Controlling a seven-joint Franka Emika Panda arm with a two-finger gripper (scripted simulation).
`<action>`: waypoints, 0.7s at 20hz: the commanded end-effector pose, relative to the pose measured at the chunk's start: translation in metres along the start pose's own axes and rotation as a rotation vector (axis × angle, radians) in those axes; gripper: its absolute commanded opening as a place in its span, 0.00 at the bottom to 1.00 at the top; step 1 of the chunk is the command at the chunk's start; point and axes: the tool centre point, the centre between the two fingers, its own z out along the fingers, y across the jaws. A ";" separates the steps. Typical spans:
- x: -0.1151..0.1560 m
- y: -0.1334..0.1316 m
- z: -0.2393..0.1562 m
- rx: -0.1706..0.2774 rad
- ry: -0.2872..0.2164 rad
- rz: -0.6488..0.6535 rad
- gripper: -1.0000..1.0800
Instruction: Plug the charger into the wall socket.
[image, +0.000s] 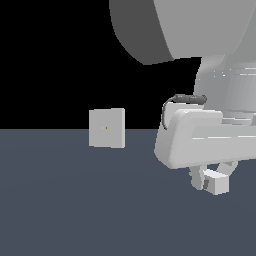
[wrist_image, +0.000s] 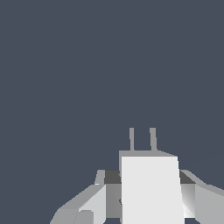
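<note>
1 gripper (wrist_image: 151, 199) clamps 1 charger (wrist_image: 151, 192), 2 prongs; 1 wall socket (image: 107, 128)

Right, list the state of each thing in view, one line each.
charger: clamped in the end effector, two prongs pointing away from the wrist, not plugged in.
wall socket: upright on the floor, nothing in it, well apart from the charger.
end effector: shut on the charger, low over the floor.

White block charger (wrist_image: 151, 192), two prongs forward; wall socket (image: 107, 128) upright grey plate, well apart
</note>
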 end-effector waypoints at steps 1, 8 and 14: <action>0.002 -0.007 -0.002 -0.004 0.001 0.018 0.00; 0.012 -0.034 -0.011 -0.020 0.002 0.101 0.00; 0.026 -0.062 -0.020 -0.038 0.004 0.192 0.00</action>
